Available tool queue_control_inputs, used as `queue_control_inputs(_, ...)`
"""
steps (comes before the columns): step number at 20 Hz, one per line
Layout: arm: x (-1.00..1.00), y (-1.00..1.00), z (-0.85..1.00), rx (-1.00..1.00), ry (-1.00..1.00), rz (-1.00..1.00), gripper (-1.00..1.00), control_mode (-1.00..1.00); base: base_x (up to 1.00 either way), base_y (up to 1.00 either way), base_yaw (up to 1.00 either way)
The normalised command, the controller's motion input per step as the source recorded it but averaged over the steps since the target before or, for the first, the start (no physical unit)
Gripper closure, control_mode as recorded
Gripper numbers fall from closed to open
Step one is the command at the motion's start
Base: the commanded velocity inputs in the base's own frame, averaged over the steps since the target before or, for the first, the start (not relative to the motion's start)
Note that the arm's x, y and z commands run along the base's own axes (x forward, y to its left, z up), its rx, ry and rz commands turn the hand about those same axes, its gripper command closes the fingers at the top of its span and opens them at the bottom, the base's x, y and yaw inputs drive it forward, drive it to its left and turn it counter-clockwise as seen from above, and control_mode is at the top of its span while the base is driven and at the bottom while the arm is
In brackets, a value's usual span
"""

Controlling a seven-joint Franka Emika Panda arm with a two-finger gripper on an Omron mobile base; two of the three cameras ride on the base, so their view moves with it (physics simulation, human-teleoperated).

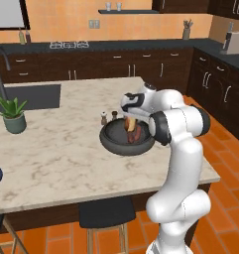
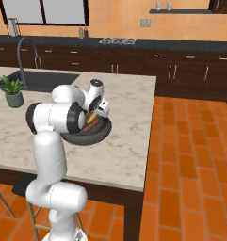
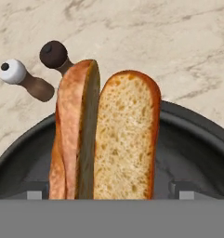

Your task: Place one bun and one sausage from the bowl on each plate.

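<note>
Crumbly split bun (image 3: 125,139) fills round dark bowl (image 3: 192,139) w/ sausage (image 1: 135,134); jaws (image 3: 111,194) spread wide, empty.

The bowl (image 3: 197,139) is dark grey, almost black. The bun (image 3: 125,139) in it is tan with a speckled, crumbly face and an orange-brown crust, the sausage (image 1: 135,135) is dark red-brown, and the two little shakers (image 3: 36,69) have brown bodies, one with a white top and one with a dark brown top. The counter (image 1: 66,154) is pale cream marble with soft grey veins, the plant (image 1: 13,115) is green in a grey-green pot, and the floor (image 2: 190,155) is orange tile.
</note>
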Motion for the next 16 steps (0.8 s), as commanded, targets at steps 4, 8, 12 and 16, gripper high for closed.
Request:
queue_control_inputs(4, 0.0, 0.03, -0.15, -0.03, 0.0, 0.0, 1.0, -1.0, 0.0, 0.0, 0.0)
queue_control_inputs(8, -0.23, 0.0, -0.13, -0.01, 0.0, 0.0, 1.0, -1.0, 0.0, 0.0, 0.0)
queue_control_inputs(12, -0.56, 0.05, 0.83, 0.0, 0.0, 0.0, 1.0, -1.0, 0.0, 0.0, 0.0)
queue_control_inputs(16, -0.64, 0.19, 1.0, -0.02, -0.01, -0.02, 1.0, -1.0, 0.0, 0.0, 0.0)
